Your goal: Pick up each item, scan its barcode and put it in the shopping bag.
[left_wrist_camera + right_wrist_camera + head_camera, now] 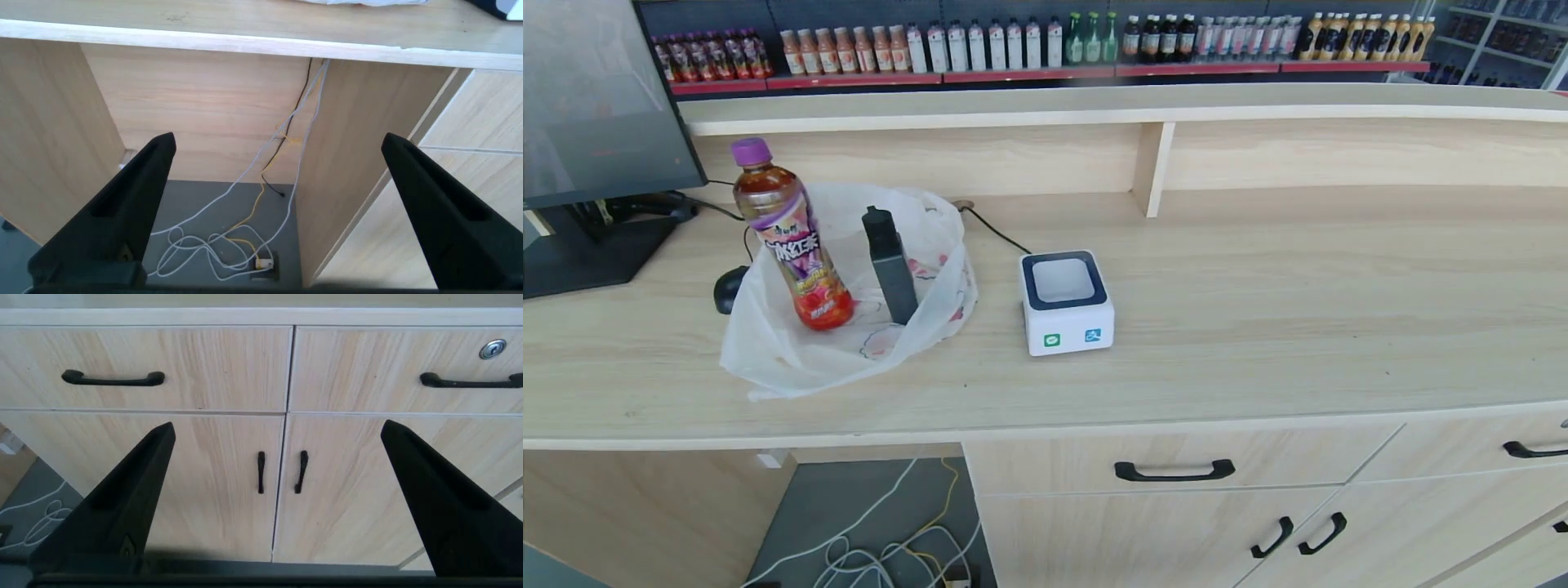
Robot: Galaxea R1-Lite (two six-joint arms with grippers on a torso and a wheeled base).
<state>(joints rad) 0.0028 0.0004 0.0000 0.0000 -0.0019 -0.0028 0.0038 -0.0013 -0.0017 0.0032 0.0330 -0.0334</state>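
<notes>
Two items stand upright inside a slumped, translucent white plastic shopping bag (849,351) on a pale wood-grain counter (1258,327). One is a purple-capped tea bottle (788,237) of amber drink with a pink-and-red label. The other, just beside it at its 3 o'clock, is a slim dark grey container (890,265) with a narrow cap. A white cube scanner (1066,302) with a dark-rimmed window on top sits at the bag's 3 o'clock, near it but apart. A thin black lead (1001,233) runs from the scanner's back toward 11 o'clock. A black mouse (727,290) lies just beside the bag's edge at 9 o'clock, and a dark monitor (596,98) on a black stand is at 10 o'clock. Rows of bottles fill a red-edged shelf (1029,73) at 12 o'clock, behind the counter.

The left gripper (278,140) hangs below the counter's front edge, its fingers (139,204) spread wide and grasping nothing. It faces a recess where white and yellow cables (221,245) lie on the floor. The right gripper (278,426) is likewise released and empty, facing pale cabinet drawers (147,371) with black handles.
</notes>
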